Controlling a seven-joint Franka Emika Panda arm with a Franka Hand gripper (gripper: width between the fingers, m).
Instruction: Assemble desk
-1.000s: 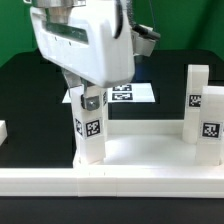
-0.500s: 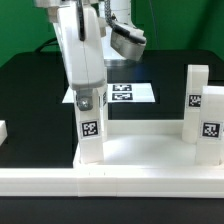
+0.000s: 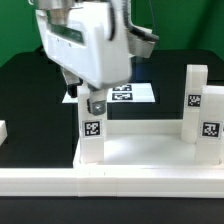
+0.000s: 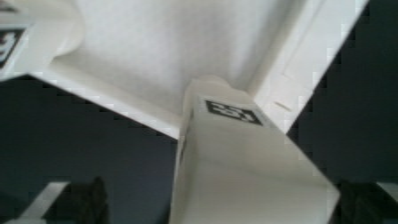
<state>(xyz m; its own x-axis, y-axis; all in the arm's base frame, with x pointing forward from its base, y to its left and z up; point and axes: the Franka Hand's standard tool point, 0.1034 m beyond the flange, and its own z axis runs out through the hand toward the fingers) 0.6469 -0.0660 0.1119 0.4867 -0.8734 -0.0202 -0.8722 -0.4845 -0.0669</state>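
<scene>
The desk top (image 3: 140, 152) is lying at the near edge of the table (image 3: 30, 90). Two legs are standing upright at its left in the exterior view, two legs (image 3: 196, 95) at its right. The marker board (image 3: 125, 94) is lying behind.

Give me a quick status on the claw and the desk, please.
Claw open, astride the near leg. Two legs upright on desk top. Two legs standing opposite. Nothing in the way.

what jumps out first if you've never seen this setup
The big white arm, with its pincer open over an upright tagged leg at the desk top's corner on the exterior view's left. Another leg stands behind it, two more tagged legs at the right, and the marker board lies behind.
</scene>
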